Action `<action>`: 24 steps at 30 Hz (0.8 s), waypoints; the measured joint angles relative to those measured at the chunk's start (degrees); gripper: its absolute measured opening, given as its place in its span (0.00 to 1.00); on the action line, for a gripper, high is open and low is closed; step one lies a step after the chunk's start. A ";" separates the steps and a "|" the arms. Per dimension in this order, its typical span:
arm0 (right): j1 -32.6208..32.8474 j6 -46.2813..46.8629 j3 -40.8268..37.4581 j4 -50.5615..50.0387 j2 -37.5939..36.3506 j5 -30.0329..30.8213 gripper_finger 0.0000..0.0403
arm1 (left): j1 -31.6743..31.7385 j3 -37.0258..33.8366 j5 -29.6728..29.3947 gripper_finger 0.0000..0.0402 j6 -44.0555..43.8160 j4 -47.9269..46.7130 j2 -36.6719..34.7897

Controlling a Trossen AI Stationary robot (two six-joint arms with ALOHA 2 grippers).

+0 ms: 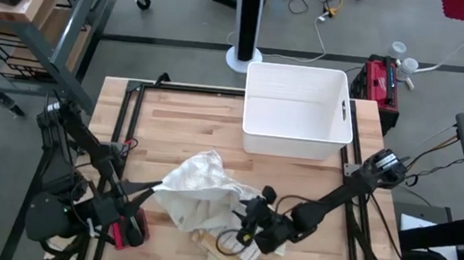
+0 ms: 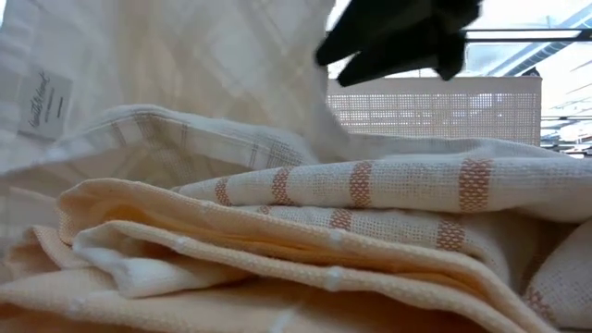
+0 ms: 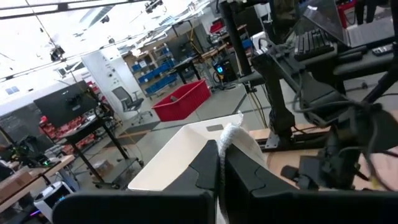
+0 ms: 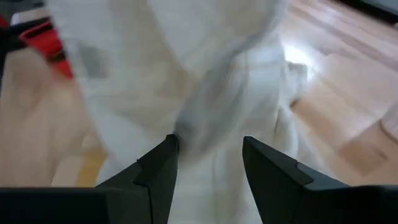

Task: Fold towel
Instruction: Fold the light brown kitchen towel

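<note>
now, at the gathering stage of the fold, the crumpled white woven towel (image 1: 200, 191) lies heaped on the pale wooden table top (image 1: 182, 117), between the two grippers and near the front edge. the left gripper (image 1: 142, 196) is closed tight on a bunched edge of that towel, and a tuft of white cloth (image 3: 229, 138) stands up from between its shut fingers in the left wrist view. the right gripper (image 4: 208, 158) holds its jaws partly apart, with a twisted ridge of the towel just ahead of the gap; no cloth looks pinched between them, so this gripper appears to hold nothing. a second cloth, cream with rust-orange stripes (image 2: 370, 199), lies folded under and just in front of the white one, beneath the right gripper. the white rectangular plastic bin (image 1: 298, 111) sits well beyond both grippers.

to do this step well, the right gripper should probably close on the white towel's edge alone, not on the striped cloth below. both grips should sit at corners of one edge, so that drawing them apart spreads the heap flat. a grip mid-heap would likely leave the towel twisted.
</note>
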 joint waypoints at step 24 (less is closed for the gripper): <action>12.79 -2.77 0.13 -15.55 -4.99 -11.66 0.30 | -1.50 7.93 0.02 0.00 7.83 -0.40 0.33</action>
